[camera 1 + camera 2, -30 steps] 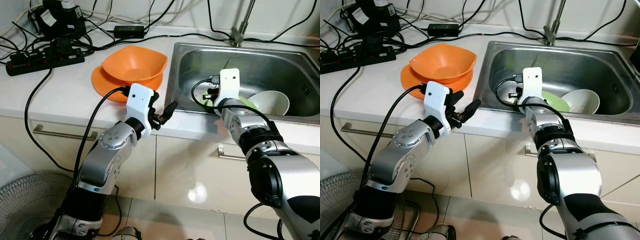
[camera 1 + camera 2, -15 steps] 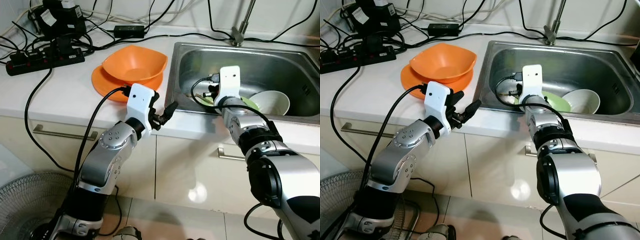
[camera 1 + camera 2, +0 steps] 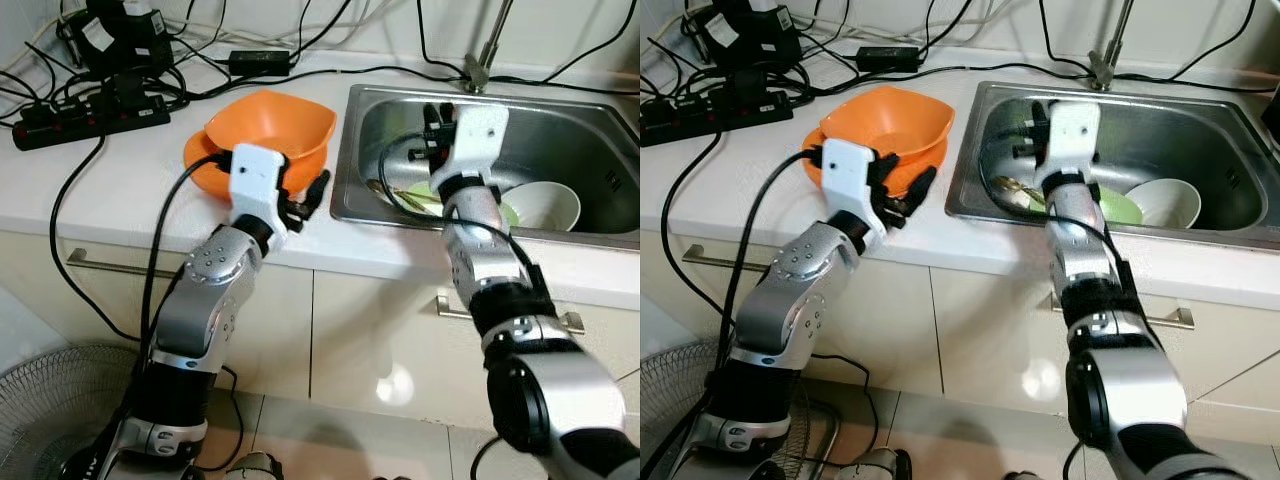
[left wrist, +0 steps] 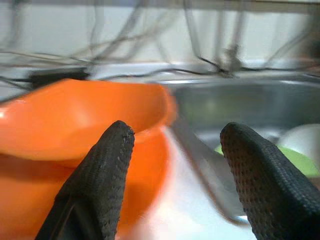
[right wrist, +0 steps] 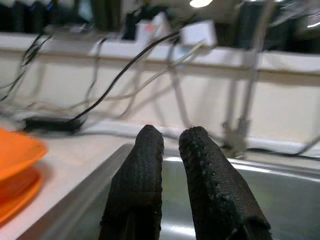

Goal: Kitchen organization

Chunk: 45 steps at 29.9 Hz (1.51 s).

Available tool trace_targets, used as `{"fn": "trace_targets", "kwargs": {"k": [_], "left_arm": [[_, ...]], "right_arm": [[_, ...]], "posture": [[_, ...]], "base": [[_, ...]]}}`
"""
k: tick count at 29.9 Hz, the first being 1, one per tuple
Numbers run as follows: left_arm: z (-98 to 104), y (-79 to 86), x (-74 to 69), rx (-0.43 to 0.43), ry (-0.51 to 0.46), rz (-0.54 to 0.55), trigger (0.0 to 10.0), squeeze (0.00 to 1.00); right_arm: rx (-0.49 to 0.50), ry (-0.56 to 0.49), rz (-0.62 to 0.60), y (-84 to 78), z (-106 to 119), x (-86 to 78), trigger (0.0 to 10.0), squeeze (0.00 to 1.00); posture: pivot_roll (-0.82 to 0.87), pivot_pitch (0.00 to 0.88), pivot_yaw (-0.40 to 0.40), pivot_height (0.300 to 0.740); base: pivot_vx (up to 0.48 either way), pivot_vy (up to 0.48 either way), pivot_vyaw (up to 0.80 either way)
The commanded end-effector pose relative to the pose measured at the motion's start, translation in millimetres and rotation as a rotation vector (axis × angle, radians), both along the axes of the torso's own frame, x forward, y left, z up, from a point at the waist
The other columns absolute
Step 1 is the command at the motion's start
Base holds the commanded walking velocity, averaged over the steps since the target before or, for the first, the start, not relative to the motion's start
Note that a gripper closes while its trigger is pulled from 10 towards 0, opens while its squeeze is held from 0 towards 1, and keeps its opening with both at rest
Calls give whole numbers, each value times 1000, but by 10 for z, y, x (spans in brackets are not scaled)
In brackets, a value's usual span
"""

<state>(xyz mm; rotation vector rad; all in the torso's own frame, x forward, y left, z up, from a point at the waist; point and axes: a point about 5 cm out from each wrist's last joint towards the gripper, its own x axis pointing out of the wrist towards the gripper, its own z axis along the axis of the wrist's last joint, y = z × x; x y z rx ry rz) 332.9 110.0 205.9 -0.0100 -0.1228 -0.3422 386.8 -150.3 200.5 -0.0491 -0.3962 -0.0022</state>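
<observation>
orange bowl [image 4: 75, 115] sits beyond the left gripper's [image 4: 175, 165] spread, empty fingers; right gripper's [image 5: 172, 185] fingers nearly closed, empty.

Both arms are silver metal with rounded joint housings studded with small dark screws, and a black cable loops along each to a white boxy wrist block. Each block carries two long black fingers [image 4: 107, 170] with a finely dimpled, rubbery surface.

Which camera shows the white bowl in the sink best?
The left eye view: the white bowl lies on its side in the sink, its opening visible. The right eye view shows the same. The left wrist view catches only a blurred edge.
</observation>
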Motion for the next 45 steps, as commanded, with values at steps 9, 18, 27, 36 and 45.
{"fn": "trace_targets", "kwargs": {"k": [9, 18, 27, 36, 45], "left_arm": [[189, 347, 98, -54, -107, 163, 10000, 0], [171, 545, 171, -180, -59, 227, 10000, 0], [272, 711, 324, -441, 33, 269, 10000, 1000], [358, 741, 514, -499, 175, 290, 10000, 0], [322, 712, 652, -507, 313, 301, 10000, 0]], "right_arm": [[49, -93, -51, -133, -22, -182, 10000, 0], [75, 3, -37, 10, -368, -347, 10000, 0], [68, 39, 57, 353, -493, -462, 10000, 0], [72, 52, 82, 467, -492, -488, 10000, 0], [72, 64, 76, 457, -488, -477, 10000, 0]], "posture": [[129, 42, 22, 740], [111, 34, 33, 740], [113, 36, 37, 740], [114, 42, 41, 740], [111, 43, 52, 740]], "base": [[0, 0, 0], [0, 0, 0], [0, 0, 0], [0, 0, 0], [0, 0, 0]]}}
